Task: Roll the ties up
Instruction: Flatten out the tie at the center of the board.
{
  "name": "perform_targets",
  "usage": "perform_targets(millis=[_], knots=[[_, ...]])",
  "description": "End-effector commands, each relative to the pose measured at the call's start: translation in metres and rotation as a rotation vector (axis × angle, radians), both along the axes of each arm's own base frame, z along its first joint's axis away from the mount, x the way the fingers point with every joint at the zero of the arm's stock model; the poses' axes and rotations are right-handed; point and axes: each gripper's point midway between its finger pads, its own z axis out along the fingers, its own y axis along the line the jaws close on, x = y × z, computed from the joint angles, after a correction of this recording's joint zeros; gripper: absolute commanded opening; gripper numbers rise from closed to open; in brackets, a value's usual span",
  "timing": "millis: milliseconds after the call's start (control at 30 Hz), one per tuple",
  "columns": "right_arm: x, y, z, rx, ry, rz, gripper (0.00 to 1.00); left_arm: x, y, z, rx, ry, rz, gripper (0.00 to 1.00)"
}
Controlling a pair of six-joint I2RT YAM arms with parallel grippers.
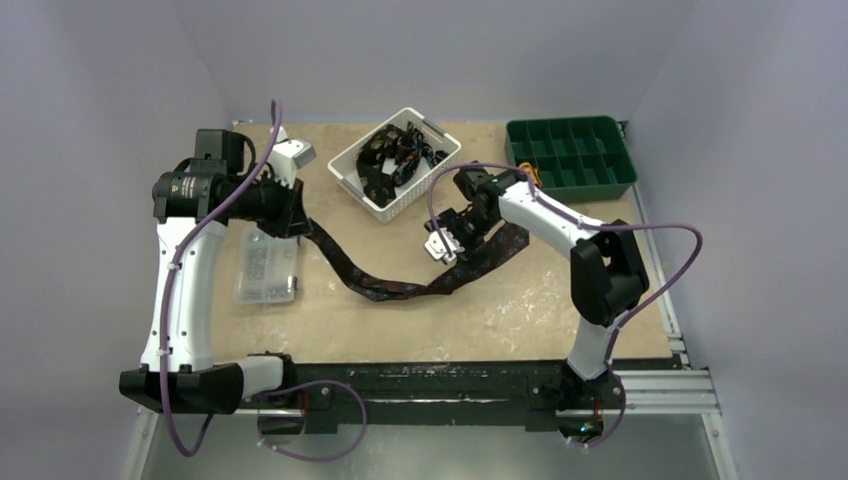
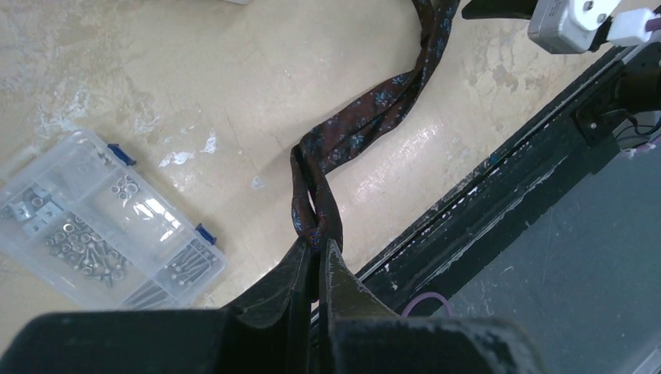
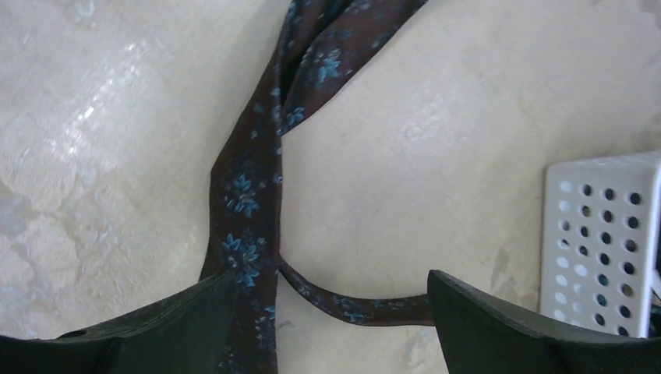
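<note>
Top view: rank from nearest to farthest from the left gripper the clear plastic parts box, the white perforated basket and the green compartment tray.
1. Clear plastic parts box, beside the left gripper, left side.
2. White perforated basket, far middle.
3. Green compartment tray, far right corner.

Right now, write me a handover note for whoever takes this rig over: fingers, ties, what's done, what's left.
The left gripper has its fingers shut on one end of the tie.
The right gripper is open over the tie, short of its other end, beside the basket, holding nothing.
The tie lies unrolled in a curve across the table; more ties are in the basket.
Done: one tie out.
Left: roll it, then the others.
</note>
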Motion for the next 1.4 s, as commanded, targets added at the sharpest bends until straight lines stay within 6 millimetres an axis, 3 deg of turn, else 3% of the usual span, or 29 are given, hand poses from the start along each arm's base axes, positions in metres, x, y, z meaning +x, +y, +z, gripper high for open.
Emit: perform_targets(millis=[0,133,233,433,667,767,833,867,933,1033,1067,1133,1233,1367], knots=[[-0.001,-0.009,-0.014,-0.068,-0.051,0.227,0.91,-0.003,-0.007,0.008,-0.053,0.007,0.003,0.00],[0.001,-0.020,-0.032,-0.163,-0.040,0.289,0.91,0.000,-0.002,0.009,-0.061,0.008,0.028,0.00],[0.014,-0.019,-0.044,-0.202,-0.033,0.279,0.88,0.001,-0.001,0.008,-0.057,0.006,0.033,0.00],[0.037,-0.037,-0.060,-0.291,-0.039,0.257,0.81,0.002,0.002,0.005,-0.052,0.016,0.042,0.00],[0.048,-0.069,-0.067,-0.353,-0.022,0.146,0.51,0.008,0.008,0.002,-0.053,0.028,0.067,0.00],[0.053,-0.089,-0.070,-0.376,-0.040,0.050,0.27,0.014,0.007,0.001,-0.075,0.035,0.070,0.00],[0.058,-0.095,-0.062,-0.362,-0.054,-0.081,0.03,0.018,0.002,0.004,-0.111,0.036,0.060,0.00],[0.063,-0.094,-0.053,-0.323,-0.070,-0.179,0.00,0.019,-0.002,0.008,-0.139,0.033,0.049,0.00],[0.085,-0.092,-0.024,-0.222,-0.152,-0.408,0.00,0.022,-0.013,0.017,-0.207,0.025,0.018,0.00],[0.126,-0.108,0.054,0.043,-0.380,-0.866,0.00,0.027,-0.022,0.030,-0.279,0.007,0.003,0.00],[0.129,-0.120,0.078,0.130,-0.455,-0.980,0.00,0.029,-0.024,0.032,-0.290,0.005,0.008,0.00],[0.120,-0.148,0.107,0.243,-0.584,-1.141,0.00,0.034,-0.024,0.028,-0.301,0.009,0.037,0.00],[0.089,-0.182,0.092,0.243,-0.737,-1.196,0.00,0.046,-0.017,0.007,-0.281,0.043,0.110,0.00],[0.072,-0.193,0.039,0.143,-0.775,-1.141,0.00,0.053,-0.011,-0.028,-0.254,0.149,0.156,0.00]])
